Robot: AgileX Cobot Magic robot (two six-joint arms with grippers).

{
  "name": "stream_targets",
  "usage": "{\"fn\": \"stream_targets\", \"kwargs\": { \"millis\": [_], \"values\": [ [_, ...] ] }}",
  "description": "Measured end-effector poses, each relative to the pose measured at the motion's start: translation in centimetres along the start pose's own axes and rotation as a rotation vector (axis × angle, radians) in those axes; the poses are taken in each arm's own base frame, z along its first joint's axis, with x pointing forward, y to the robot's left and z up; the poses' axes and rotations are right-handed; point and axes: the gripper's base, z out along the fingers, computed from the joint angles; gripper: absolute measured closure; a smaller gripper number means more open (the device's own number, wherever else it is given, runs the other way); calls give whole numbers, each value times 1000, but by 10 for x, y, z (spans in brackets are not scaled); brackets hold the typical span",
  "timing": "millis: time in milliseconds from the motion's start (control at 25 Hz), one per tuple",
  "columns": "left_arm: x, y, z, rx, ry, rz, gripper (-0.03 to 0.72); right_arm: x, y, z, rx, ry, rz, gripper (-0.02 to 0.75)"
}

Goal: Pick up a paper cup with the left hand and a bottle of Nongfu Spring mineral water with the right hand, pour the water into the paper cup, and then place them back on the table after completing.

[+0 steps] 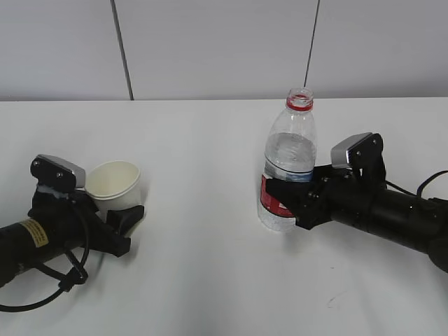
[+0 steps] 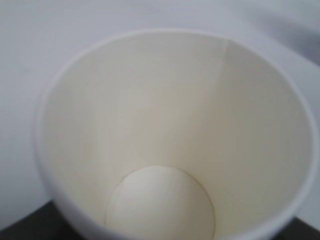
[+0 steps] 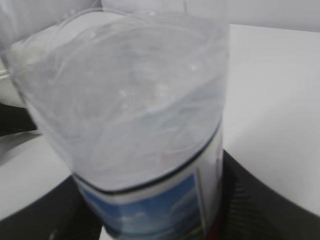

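An empty white paper cup (image 1: 114,183) stands at the left of the white table (image 1: 210,280). My left hand's gripper (image 1: 119,210) is shut on its lower part; the cup's dry inside (image 2: 165,150) fills the left wrist view. An uncapped Nongfu Spring bottle (image 1: 288,150) with a red neck ring and a red-and-blue label stands upright right of centre. Clear water (image 1: 288,159) fills it to about its shoulder. My right hand's gripper (image 1: 283,201) is shut on the bottle at the label, with black fingers (image 3: 265,200) on either side of the bottle (image 3: 135,100).
A grey wall with two dark seams runs behind the table's far edge. A black cable (image 1: 49,290) loops beside the left arm at the front left. Bare tabletop lies between cup and bottle.
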Motion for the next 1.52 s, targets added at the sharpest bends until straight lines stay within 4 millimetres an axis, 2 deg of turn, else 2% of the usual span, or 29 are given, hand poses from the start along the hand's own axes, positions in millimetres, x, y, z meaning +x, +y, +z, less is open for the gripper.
{"fn": "stream_targets", "kwargs": {
  "millis": [640, 920, 1240, 1520],
  "values": [
    [2, -14, 0, 138, 20, 44, 278, 0, 0, 0, 3, 0, -12, 318],
    [2, -33, 4, 212, 26, 74, 278, -16, -2, -6, 46, 82, -143, 318],
    [-10, -36, 16, 278, -9, 47, 279, -32, -1, -14, 79, 126, -239, 318],
    [-25, -45, 30, 377, -45, 58, 279, -38, -5, -10, 76, 158, -290, 319]
  ]
}}
